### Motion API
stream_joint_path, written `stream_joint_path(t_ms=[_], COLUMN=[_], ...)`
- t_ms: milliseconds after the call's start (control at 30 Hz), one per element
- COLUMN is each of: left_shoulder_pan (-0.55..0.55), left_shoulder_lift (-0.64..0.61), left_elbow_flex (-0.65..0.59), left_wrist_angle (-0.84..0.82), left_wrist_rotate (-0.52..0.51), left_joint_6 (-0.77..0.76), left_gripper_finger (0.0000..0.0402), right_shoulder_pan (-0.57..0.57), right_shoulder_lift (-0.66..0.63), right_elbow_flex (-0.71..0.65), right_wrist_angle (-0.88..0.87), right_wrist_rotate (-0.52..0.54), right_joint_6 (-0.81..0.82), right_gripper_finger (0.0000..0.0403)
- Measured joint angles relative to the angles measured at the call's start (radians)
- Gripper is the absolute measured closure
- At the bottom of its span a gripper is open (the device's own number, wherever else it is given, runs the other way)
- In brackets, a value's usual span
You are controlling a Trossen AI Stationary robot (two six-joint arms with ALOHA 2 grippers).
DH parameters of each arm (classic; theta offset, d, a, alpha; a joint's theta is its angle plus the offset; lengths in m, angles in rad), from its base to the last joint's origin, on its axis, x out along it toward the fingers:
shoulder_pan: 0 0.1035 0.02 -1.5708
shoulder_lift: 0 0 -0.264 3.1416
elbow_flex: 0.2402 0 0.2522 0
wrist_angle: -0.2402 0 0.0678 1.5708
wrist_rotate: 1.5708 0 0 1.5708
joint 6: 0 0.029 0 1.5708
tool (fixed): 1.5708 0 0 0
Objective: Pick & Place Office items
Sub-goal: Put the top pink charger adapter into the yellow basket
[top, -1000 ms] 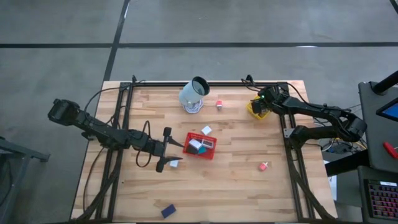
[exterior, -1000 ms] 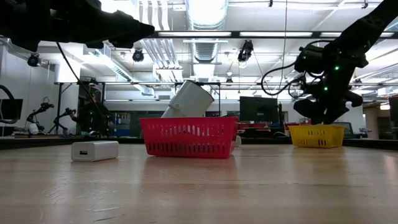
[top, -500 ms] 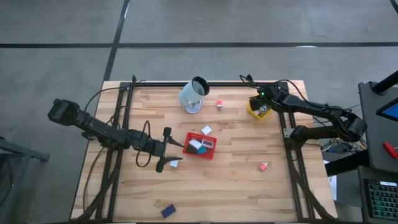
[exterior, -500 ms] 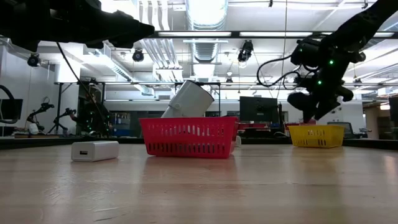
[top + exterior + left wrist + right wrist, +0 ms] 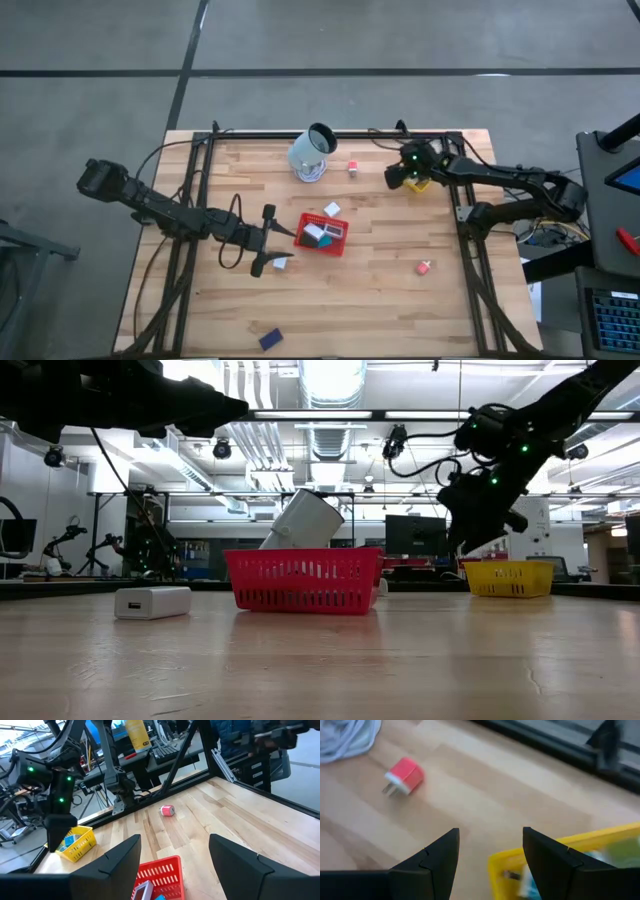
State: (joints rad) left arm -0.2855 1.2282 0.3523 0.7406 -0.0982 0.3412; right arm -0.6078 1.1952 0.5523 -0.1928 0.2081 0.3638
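Pale butcher-block table (image 5: 380, 290) of narrow glued wooden strips, framed by dark metal rails. The right gripper (image 5: 397, 180) hangs above bare wood just beside the small yellow plastic mesh tray (image 5: 570, 865), on the side toward the table's middle; its two dark fingers (image 5: 435, 862) stand apart with nothing between them, and the tray shows small items inside. Near it a pink-red block charger with metal prongs (image 5: 404, 776) lies alone on the boards, close to the pale grey-white cup (image 5: 311, 152), which rests tipped on a coil of white cable. The left gripper (image 5: 268, 240) hovers just beside the red plastic mesh tray (image 5: 300, 580) at mid-table, fingers (image 5: 120, 865) parted and empty; that tray holds white, black and teal pieces, with a flat white rectangle (image 5: 332, 209) at its far rim. A white rounded block (image 5: 152, 602) lies under the left gripper. A second pink-red piece (image 5: 424, 267) and a dark blue block (image 5: 270, 339) lie well apart on open wood toward the near edge.
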Motion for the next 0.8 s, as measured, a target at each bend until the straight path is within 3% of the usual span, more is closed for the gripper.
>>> stream_joint_path(t_ms=[200, 567, 800], left_shoulder_pan=[0.0, 0.0, 0.0], left_shoulder_lift=[0.0, 0.0, 0.0], left_elbow_flex=[0.0, 0.0, -0.007], left_wrist_angle=[0.0, 0.0, -0.002], left_wrist_rotate=[0.0, 0.0, 0.0], left_joint_6=[0.0, -0.001, -0.005], left_gripper_finger=[0.0162, 0.0162, 0.0162], right_shoulder_pan=[0.074, 0.132, 0.139], right_shoulder_lift=[0.147, 0.501, 0.601], right_elbow_flex=[0.065, 0.368, 0.494], right_wrist_angle=[0.004, -0.04, -0.069], right_wrist_rotate=[0.0, 0.001, 0.004], right_joint_6=[0.011, -0.005, -0.02], right_gripper_finger=[0.019, 0.019, 0.019])
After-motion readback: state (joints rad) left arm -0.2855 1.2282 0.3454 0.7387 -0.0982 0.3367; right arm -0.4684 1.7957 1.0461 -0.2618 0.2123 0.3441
